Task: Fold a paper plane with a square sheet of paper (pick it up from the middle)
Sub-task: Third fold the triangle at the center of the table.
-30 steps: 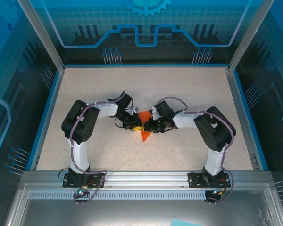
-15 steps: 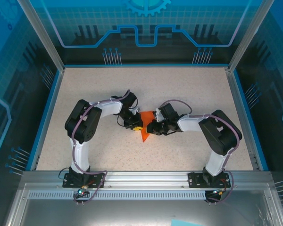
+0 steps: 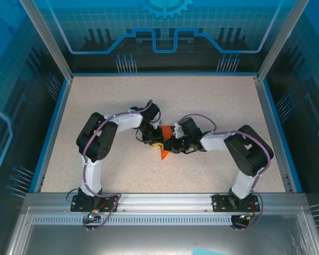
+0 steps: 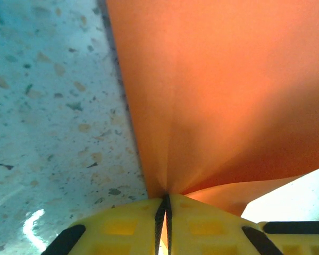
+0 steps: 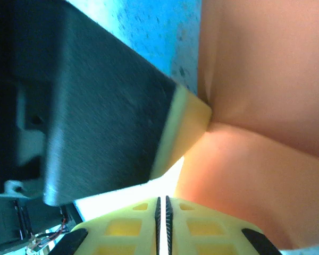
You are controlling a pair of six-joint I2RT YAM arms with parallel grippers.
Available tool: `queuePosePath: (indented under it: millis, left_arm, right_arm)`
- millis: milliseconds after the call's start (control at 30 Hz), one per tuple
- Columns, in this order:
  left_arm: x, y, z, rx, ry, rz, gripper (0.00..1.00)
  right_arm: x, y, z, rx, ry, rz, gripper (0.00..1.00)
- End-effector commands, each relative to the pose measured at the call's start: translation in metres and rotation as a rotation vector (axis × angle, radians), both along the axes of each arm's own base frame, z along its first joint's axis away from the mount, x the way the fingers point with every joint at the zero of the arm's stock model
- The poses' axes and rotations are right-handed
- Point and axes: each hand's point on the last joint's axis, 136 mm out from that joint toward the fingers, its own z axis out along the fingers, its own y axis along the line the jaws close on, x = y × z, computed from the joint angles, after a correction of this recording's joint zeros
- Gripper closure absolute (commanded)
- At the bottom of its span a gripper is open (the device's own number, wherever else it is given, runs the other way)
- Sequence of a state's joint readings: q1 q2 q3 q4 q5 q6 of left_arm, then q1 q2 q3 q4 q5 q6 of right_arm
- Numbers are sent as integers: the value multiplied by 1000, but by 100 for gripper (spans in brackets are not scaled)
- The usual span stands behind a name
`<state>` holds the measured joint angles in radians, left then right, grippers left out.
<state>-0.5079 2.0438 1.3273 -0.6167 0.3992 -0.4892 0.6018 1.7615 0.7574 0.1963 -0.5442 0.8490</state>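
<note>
As the right pincer (image 5: 162, 211) has narrowed until its jaws nearly meet, the paper plane (image 4: 228, 95) lies just ahead, nipped fast by the left pincer (image 4: 166, 211). Right hold unconfirmed; pick-up judged imminent.

No legible text, label, brand, number or sign can be read in any view.

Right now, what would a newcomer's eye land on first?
The bright orange paper plane sits mid-table, the one vivid colour on the speckled table. The left arm and right arm bend in on it from either side, and the left arm's yellow jaws are pinched shut on its fold.
</note>
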Motion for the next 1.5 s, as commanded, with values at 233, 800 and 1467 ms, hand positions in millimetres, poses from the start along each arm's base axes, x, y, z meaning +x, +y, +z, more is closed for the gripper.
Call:
queuePosePath:
  millis: [233, 800, 1467]
  left_arm:
    - [-6, 23, -49, 164, 12, -24, 86]
    - [-4, 20, -51, 156, 10, -31, 85]
    - [21, -9, 20, -8, -109, -10, 77]
  right_arm:
    - [-17, 6, -8, 12, 25, 27, 87]
    - [-13, 6, -20, -28, 29, 34, 85]
    - [-10, 4, -19, -39, 24, 26, 83]
